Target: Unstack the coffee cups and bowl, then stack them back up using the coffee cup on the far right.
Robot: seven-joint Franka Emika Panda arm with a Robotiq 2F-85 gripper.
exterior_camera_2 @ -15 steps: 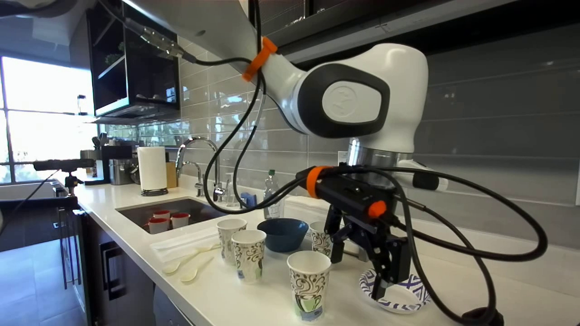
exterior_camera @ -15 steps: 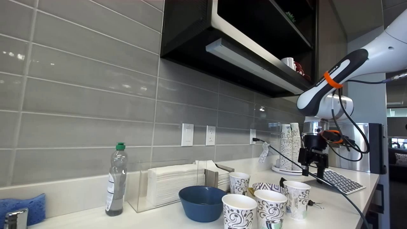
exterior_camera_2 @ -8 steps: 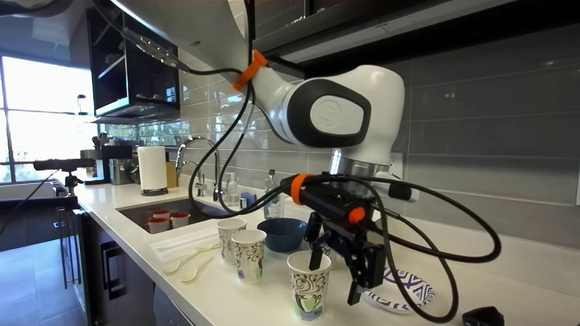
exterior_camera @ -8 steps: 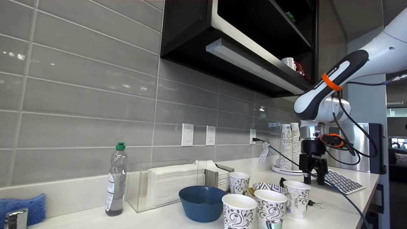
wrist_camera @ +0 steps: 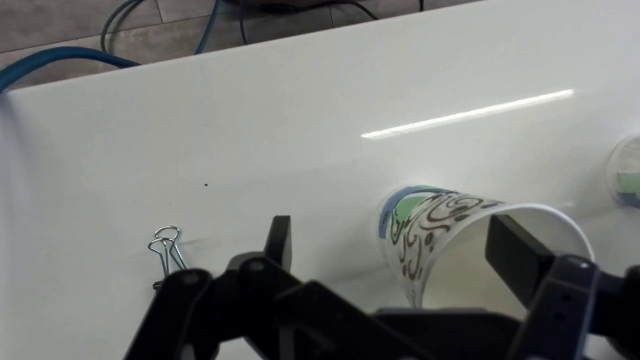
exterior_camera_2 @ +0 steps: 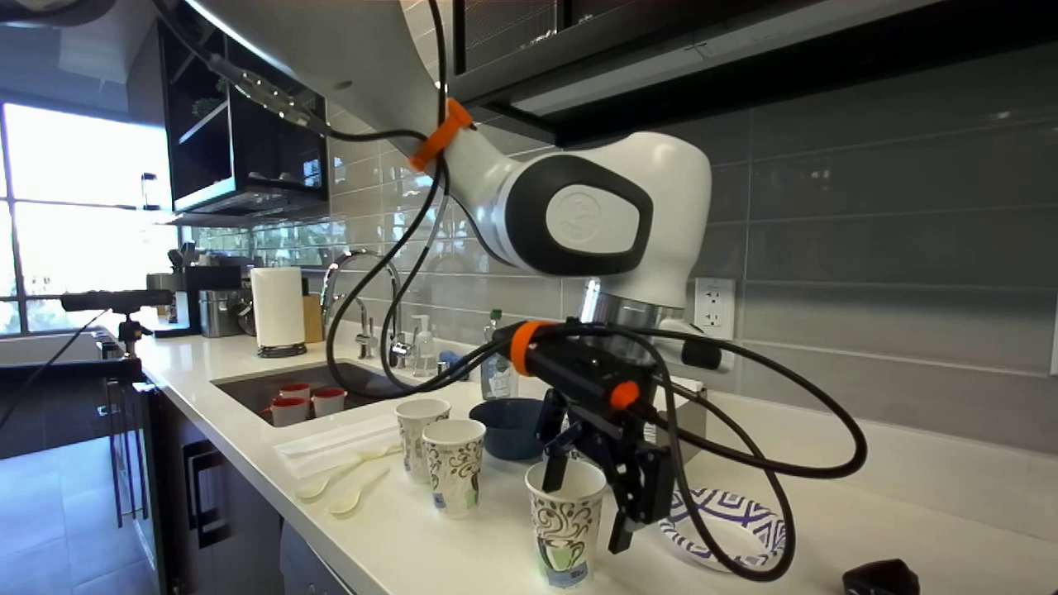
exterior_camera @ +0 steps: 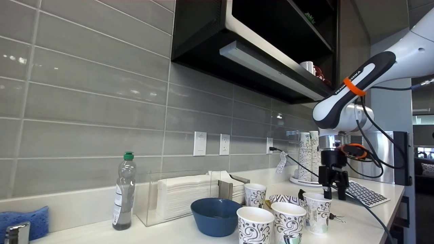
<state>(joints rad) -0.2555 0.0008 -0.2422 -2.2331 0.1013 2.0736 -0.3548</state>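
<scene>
White counter point(exterior_camera_2: 496, 541) runs below grey wall tiles point(exterior_camera_2: 893, 252) toward a bright window point(exterior_camera_2: 87, 248).

In an exterior view, the white arm point(exterior_camera_2: 674, 198) at the frame's centre is marked by a black-rimmed panel point(exterior_camera_2: 591, 219), wrapped with an orange band point(exterior_camera_2: 443, 135), draped in looped black cables point(exterior_camera_2: 860, 446) and tipped by a black, jointed pincer point(exterior_camera_2: 586, 518).
</scene>
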